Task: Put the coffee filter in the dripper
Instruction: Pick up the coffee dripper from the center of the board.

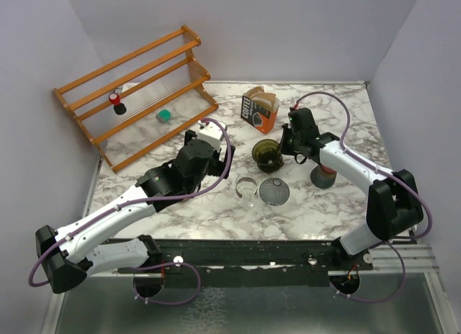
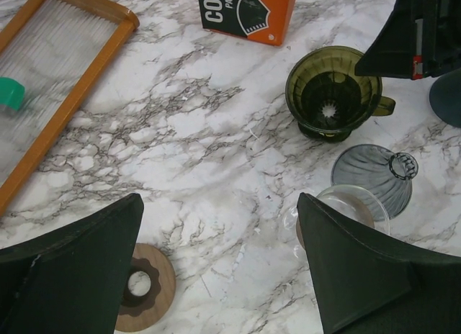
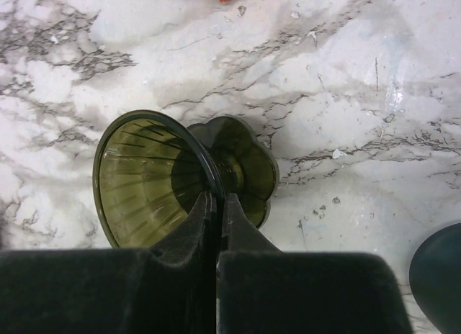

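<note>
The right gripper (image 3: 217, 199) had its two black fingers pressed together on the thin rim of the dark green see-through dripper (image 3: 144, 179). It seemed to pinch the rim so the dripper would not slide or tip when a filter goes in. The dripper stood near the middle of the white marble table (image 1: 302, 217). In the left wrist view its small handle pointed to 3 o'clock.

The orange and black cardboard coffee filter box (image 1: 253, 116) had brown flaps that poked up from its open top. In the top view, the box stood at about 12 o'clock from the dripper, near it but not touching. No filter was in the dripper, and its ribbed inside was bare. So the main job was not yet done.

The left gripper (image 2: 220, 203) hung over the table at 9 o'clock from the dripper. Its fingers were spread wide and held nothing. It looked ready to go and get a filter from the box.

A round wooden disc with a hole (image 2: 144, 287) lay under the left gripper. A clear glass cup (image 2: 353, 204) and a grey ribbed cone (image 2: 374, 177) sat at about 6 o'clock from the dripper.
</note>
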